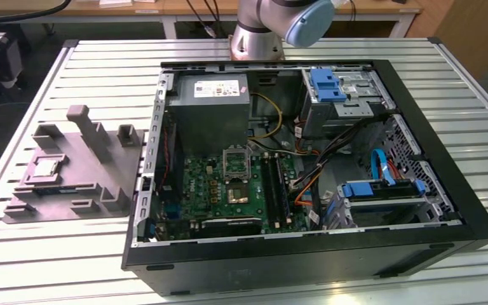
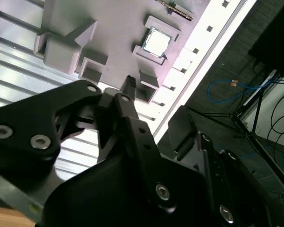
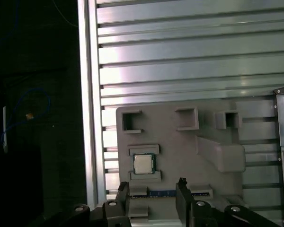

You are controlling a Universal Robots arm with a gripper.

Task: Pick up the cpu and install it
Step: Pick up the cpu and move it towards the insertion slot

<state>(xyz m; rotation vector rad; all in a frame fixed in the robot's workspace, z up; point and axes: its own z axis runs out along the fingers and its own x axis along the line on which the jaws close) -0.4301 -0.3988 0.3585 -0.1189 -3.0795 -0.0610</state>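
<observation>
— Where's the cpu [image 3: 143,164]?

— I see it lying flat in its pocket on the grey holder [image 1: 83,184], at the exterior view's left of the computer case [image 1: 312,267].

— And the gripper [image 3: 151,189]?

— It hangs above the holder, jaws apart and empty, with the chip just ahead of the fingertips. I'd line the fingers up on the two edges the raised blocks leave free. I'd keep it square, centred and light, since a tilted pinch could jam the chip.
</observation>
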